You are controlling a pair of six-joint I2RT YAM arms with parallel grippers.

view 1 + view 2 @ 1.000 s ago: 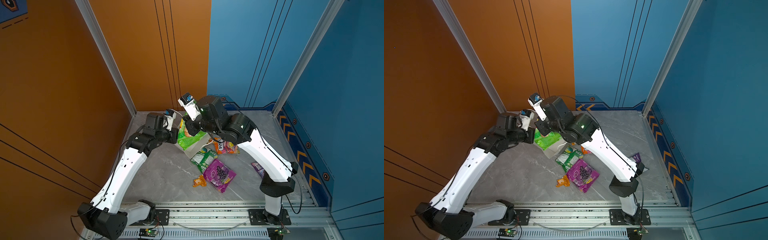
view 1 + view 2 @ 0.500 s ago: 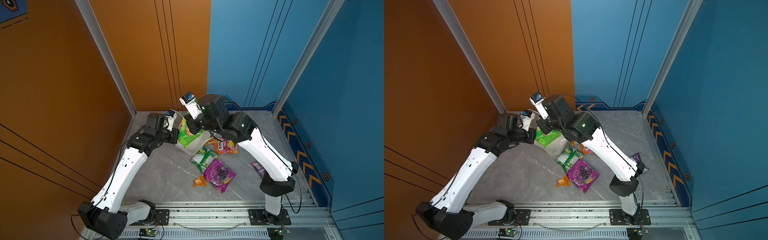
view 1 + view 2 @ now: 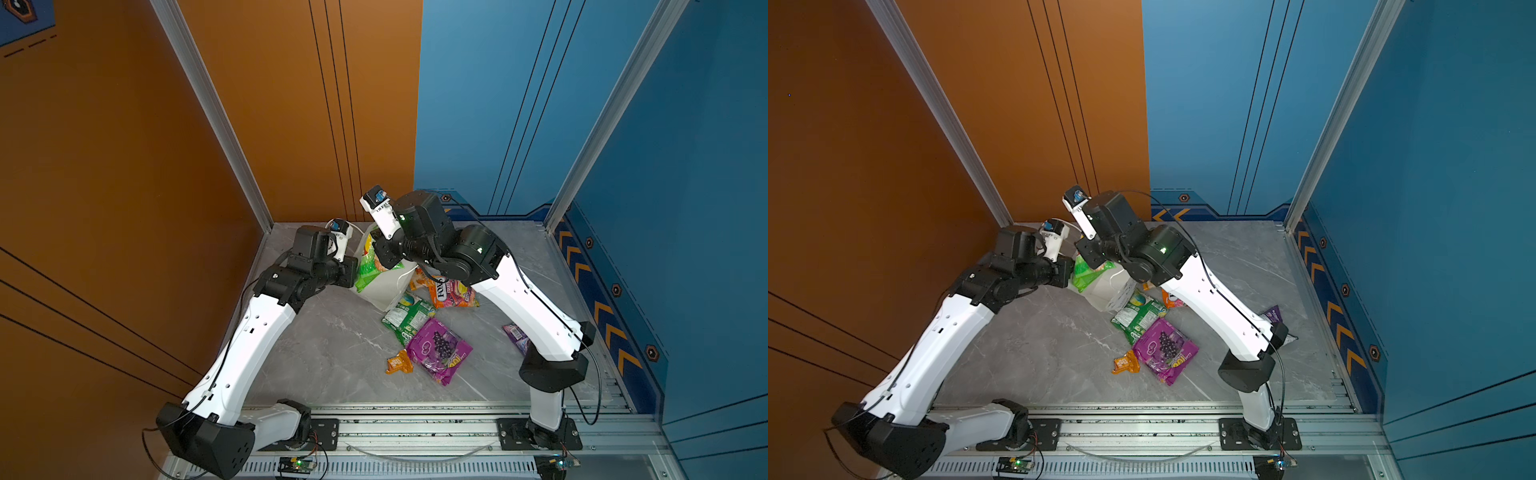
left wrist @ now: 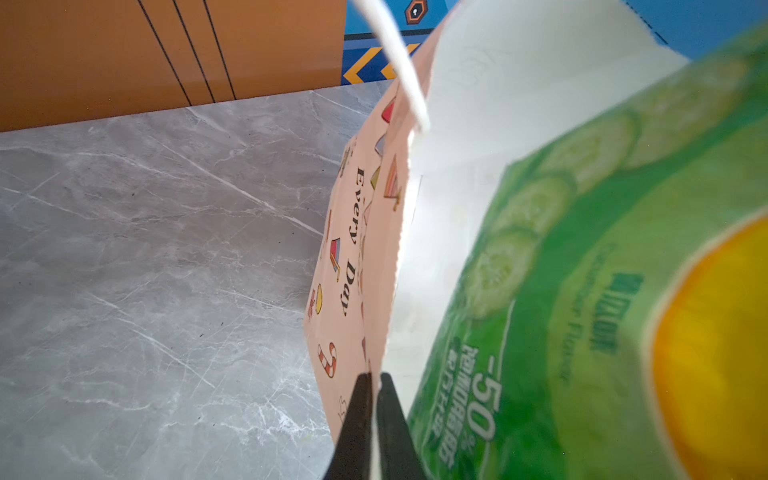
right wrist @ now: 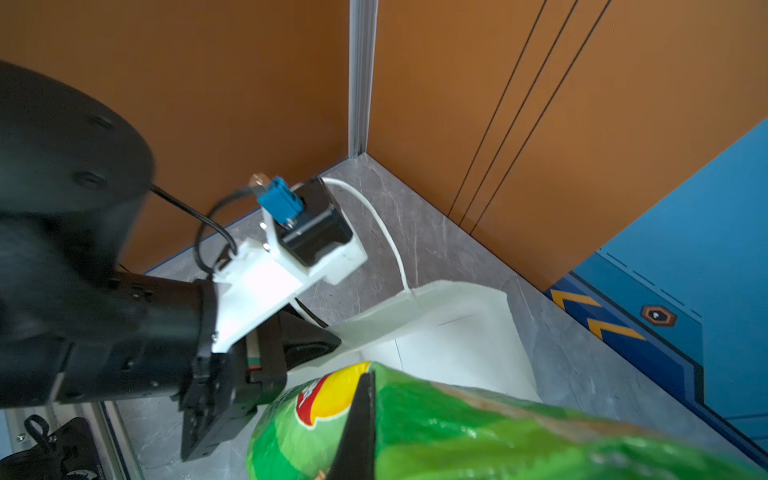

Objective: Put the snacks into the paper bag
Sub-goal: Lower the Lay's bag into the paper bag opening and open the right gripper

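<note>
Back-left corner of the grey marble tabletop [image 3: 332, 353], both arms crowded in. Pinching the near rim of the tall white paper carrier bag [image 3: 388, 286] with the left gripper [image 4: 373, 376]. Black fingers [image 4: 390, 419] pressed tight together on the paper edge, plain in the left wrist view. Printed side with the black "Every Day" lettering facing outward. Thin white cord handle [image 5: 386, 232] looping up past the left wrist camera. Mouth held wide open.

Over to the right gripper [image 5: 365, 378]: clamped shut on the big shiny green Lay's chips packet [image 5: 457, 432], one dark finger lying right beside the red-and-yellow logo. Packet carried at the bag's mouth, tilted. One end already inside the rim against the white inner wall, the other end poking out above it in both top views.

And loose on the marble in front of the bag:
- Green-and-white packet [image 3: 409, 318] right up against the bag's lower corner.
- Orange-pink Fox's packet [image 3: 451, 293] just beside that, tucked under the right arm [image 3: 528, 307].
- Purple grape packet [image 3: 440, 351] nearer the front edge, overlapping the green-and-white one.
- Small orange packet [image 3: 399, 362] touching the purple one's left side.
- Farther right, well apart from the pile, small purple packet [image 3: 515, 336], half hidden behind the right arm.
</note>
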